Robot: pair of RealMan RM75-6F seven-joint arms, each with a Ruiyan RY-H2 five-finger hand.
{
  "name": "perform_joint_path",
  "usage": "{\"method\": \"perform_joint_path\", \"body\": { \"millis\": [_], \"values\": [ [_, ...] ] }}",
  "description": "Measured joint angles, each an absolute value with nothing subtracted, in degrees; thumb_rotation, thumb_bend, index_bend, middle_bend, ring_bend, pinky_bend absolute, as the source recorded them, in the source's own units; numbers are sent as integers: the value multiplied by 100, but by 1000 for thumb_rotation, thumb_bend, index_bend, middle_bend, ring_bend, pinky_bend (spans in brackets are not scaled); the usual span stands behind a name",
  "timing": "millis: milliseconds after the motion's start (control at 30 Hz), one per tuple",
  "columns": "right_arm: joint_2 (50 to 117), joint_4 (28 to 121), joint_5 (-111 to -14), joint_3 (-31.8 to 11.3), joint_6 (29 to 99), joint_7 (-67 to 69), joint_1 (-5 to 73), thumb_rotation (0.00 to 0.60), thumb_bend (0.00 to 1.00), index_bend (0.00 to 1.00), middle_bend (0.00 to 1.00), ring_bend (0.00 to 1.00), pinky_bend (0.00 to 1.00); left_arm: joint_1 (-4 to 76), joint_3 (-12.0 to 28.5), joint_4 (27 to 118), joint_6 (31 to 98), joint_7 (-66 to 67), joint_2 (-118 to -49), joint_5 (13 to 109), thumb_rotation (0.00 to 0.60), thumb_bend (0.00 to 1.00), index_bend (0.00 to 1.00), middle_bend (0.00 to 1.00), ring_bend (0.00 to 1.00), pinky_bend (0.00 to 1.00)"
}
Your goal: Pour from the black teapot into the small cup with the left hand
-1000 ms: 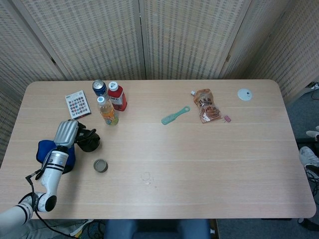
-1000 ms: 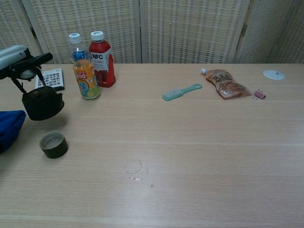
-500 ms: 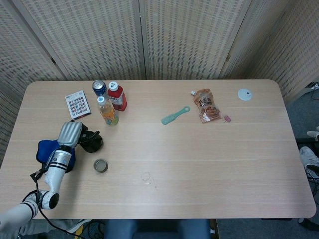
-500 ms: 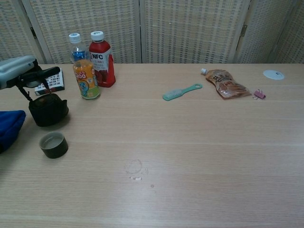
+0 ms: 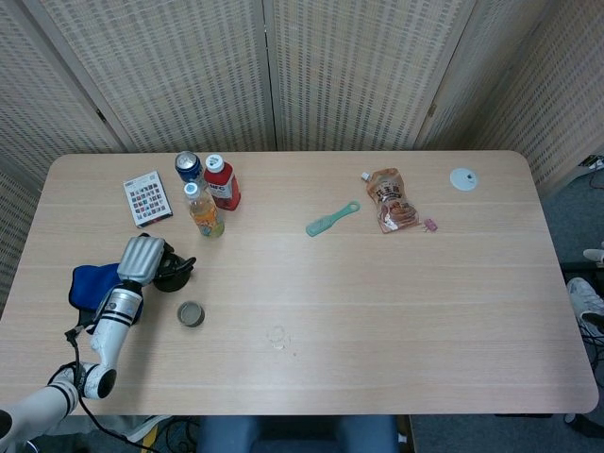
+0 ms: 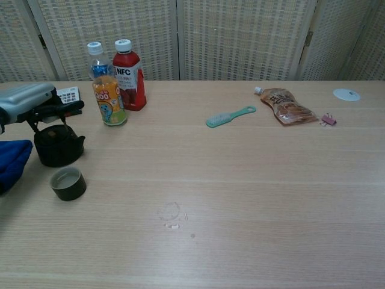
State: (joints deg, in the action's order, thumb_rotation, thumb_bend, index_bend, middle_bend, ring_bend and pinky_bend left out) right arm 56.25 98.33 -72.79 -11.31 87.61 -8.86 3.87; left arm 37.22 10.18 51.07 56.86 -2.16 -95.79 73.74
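One hand only is in view: the left hand (image 5: 142, 258), at the left of the surface (image 5: 377, 302), fingers closed around the handle of the black teapot (image 6: 58, 144). Teapot stands upright on the surface. Small cup (image 6: 67, 183) sits just near of the teapot, apart from it. Blue cloth (image 5: 90, 286) lies left of the hand. Orange bottle (image 6: 108, 96) and red bottle (image 6: 128, 75) stand farther back.

The hand (image 6: 27, 102) ran off the chest view's left edge and hid the teapot (image 6: 57, 144) handle. The cloth (image 6: 11, 162) beside the teapot was also cut off there.
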Motion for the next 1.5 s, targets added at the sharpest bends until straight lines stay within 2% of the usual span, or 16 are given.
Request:
{"method": "perform_joint_path", "body": {
  "millis": [133,233,333,467,533,667,800,1167,1433,1500],
  "values": [
    [5626,9825,-7283,-1129,8746,-876,391,600,161,320,221,196,168,3702,997,5126,5728,-129,-9574,7391,0,91,798,813,658,343],
    [5633,9814,-7281,-1127,8731,-868,397,600,161,320,221,196,169,3676,989,5197,5776,-32,-9538,7396,0,91,716,686,545,312],
    [5642,9800,-7281,-1124,8718,-855,400,600,161,320,221,196,168,3644,989,5335,5788,61,-9472,7367,0,91,634,577,431,232],
    [5647,9791,-7290,-1122,8711,-836,403,600,161,320,221,196,168,3599,1001,5644,5717,165,-9326,7256,0,91,455,263,215,74],
    [5646,9786,-7298,-1118,8712,-830,400,600,161,320,221,196,168,3563,1013,5843,5699,204,-9233,7198,0,91,399,193,165,34],
    [5641,9778,-7309,-1119,8730,-810,391,600,161,319,221,196,168,3482,1043,6161,5743,193,-9080,7136,0,91,322,143,140,18],
    [5633,9772,-7329,-1112,8738,-788,381,600,161,320,221,196,168,3413,1089,6403,5821,66,-8960,7109,0,91,254,139,138,15],
    [5597,9753,-7353,-1091,8750,-721,343,600,161,320,221,196,168,3199,1277,6826,6300,-210,-8806,7054,0,91,254,141,138,15],
    [5516,9773,-7470,-971,8543,-585,358,600,163,320,221,196,168,2955,1337,7372,6593,321,-8500,6768,1,91,254,142,146,15],
    [5497,9754,-7536,-930,8485,-520,367,600,167,320,221,196,190,2845,1334,7586,6732,491,-8400,6694,19,91,255,143,148,15]
  ]
}}
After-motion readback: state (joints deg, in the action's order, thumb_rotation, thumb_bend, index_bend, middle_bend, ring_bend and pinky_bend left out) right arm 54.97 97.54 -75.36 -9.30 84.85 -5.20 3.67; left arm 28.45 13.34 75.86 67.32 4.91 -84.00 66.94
